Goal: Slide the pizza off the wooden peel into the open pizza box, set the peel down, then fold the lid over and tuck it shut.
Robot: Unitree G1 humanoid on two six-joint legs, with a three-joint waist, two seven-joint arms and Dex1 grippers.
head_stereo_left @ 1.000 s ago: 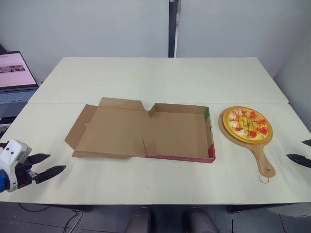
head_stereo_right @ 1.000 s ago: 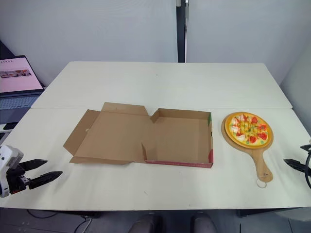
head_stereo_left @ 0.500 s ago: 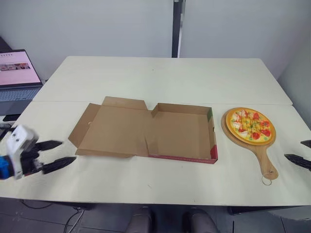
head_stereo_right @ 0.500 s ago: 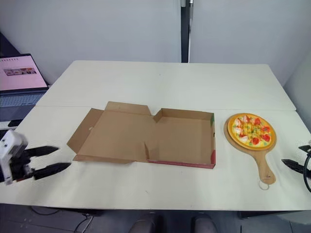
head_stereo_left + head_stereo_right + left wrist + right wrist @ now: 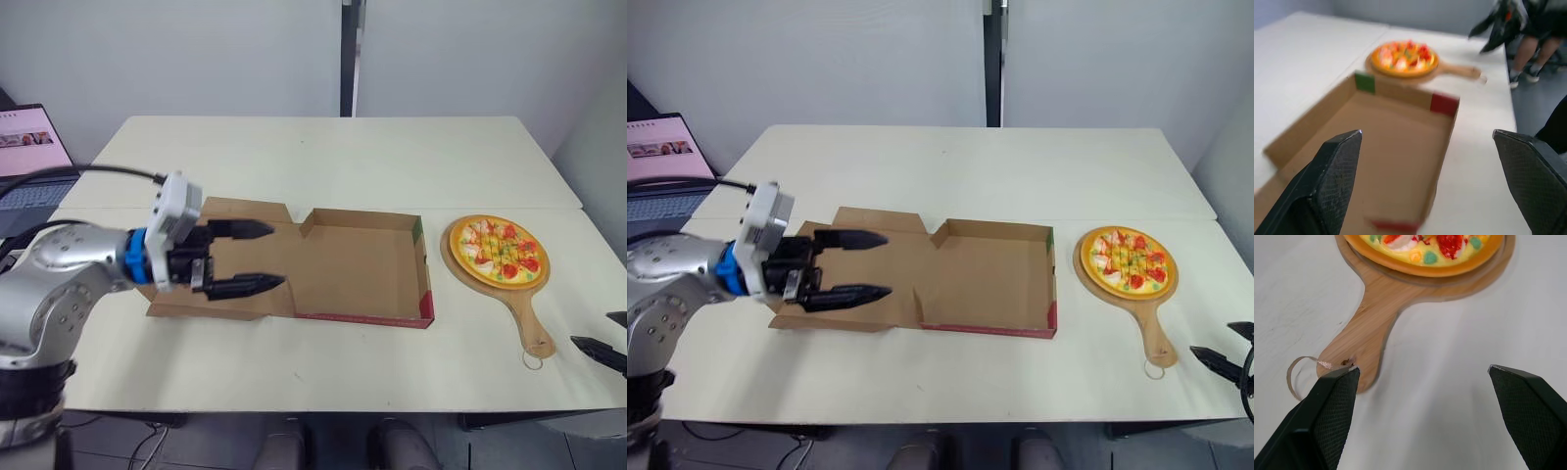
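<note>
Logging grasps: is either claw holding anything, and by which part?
Nothing held. Left claw open above the box lid; right claw open near the peel handle.

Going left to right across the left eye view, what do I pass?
Laptop → pizza box → pizza on the peel → right hand. The left hand overlaps the box, so it is left out.

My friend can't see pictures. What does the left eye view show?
The robot's left gripper, fingers open, hangs over the lid side of an empty, open pizza box on a pale table. To the box's right, a pizza sits on a wooden peel.
</note>
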